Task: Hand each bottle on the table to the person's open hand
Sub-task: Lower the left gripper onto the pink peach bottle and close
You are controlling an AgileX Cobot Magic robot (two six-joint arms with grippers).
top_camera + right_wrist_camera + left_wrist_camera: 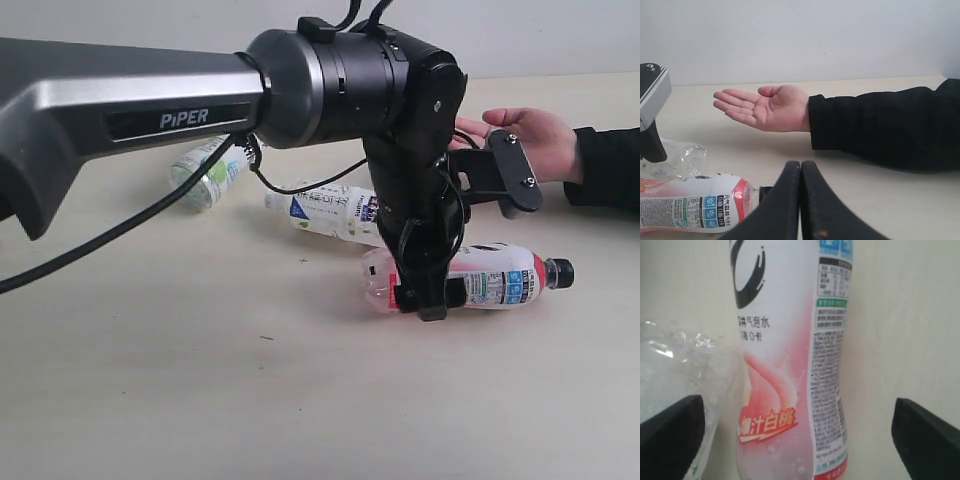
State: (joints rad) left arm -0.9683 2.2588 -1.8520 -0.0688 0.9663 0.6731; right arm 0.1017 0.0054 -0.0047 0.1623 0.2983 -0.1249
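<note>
The pink-red labelled bottle (495, 278) with a black cap lies on its side on the table (200, 380). My left gripper (432, 298) hangs straight down over its body, open. In the left wrist view the bottle (785, 365) lies between the two wide-apart fingers (671, 432), neither touching it. A white-capped bottle (335, 212) lies just behind it, its clear end (680, 365) beside the pink one. Another bottle (208, 172) with a green label lies further back left. The person's open hand (530, 140), palm up (765, 107), waits at the back right. My right gripper (801, 172) is shut and empty, well above the table.
The person's black-sleeved forearm (880, 125) rests on the table along the right side. My left arm's big grey link (120, 110) crosses the upper left of the exterior view, with a cable (130, 225) hanging below it. A pale wall stands behind.
</note>
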